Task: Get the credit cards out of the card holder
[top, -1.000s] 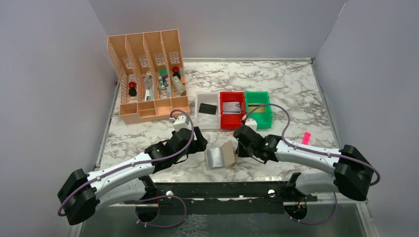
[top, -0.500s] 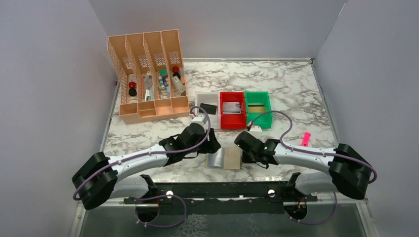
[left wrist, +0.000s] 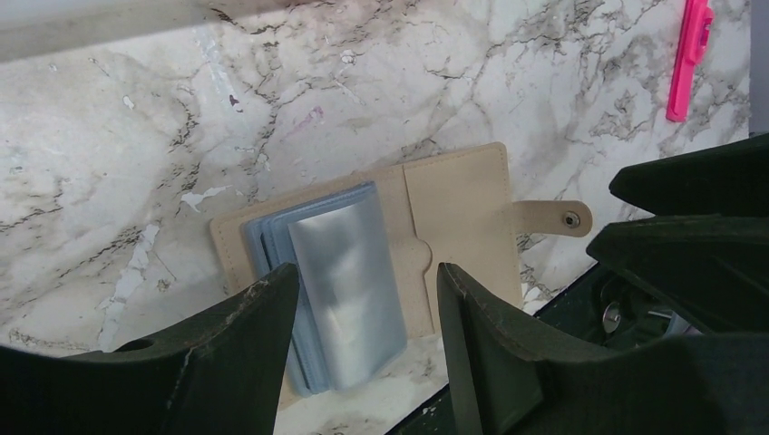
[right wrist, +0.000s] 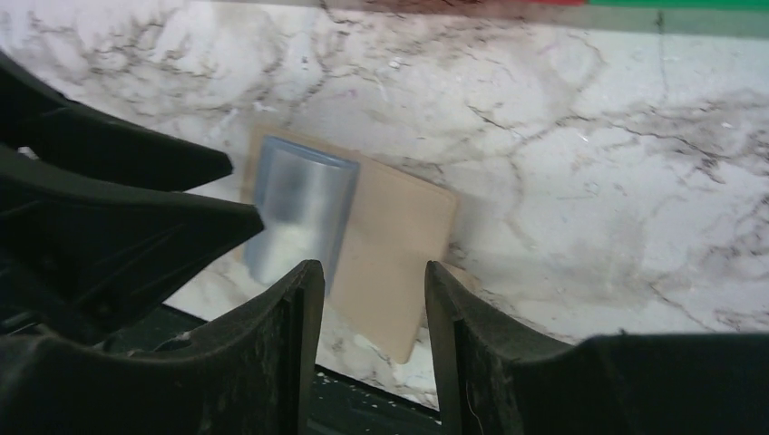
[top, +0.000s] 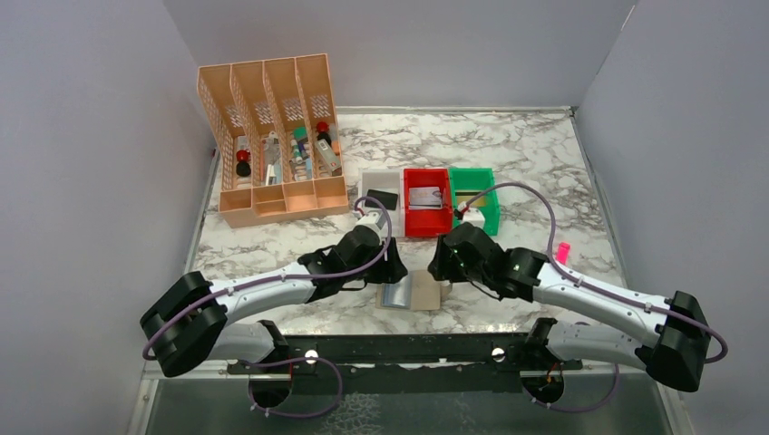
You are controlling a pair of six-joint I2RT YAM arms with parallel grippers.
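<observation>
the card holder [top: 410,293] lies open and flat on the marble table [top: 544,163] near its front edge, with blue-grey sleeves on the left and a tan flap on the right. the left gripper [left wrist: 367,272] and right gripper [right wrist: 374,267] hang over it, each with fingers apart and gripping nothing. a black card [top: 383,198] lies in the white bin [top: 379,222] and a silver-grey card [top: 424,197] in the red bin [top: 426,227].
</observation>
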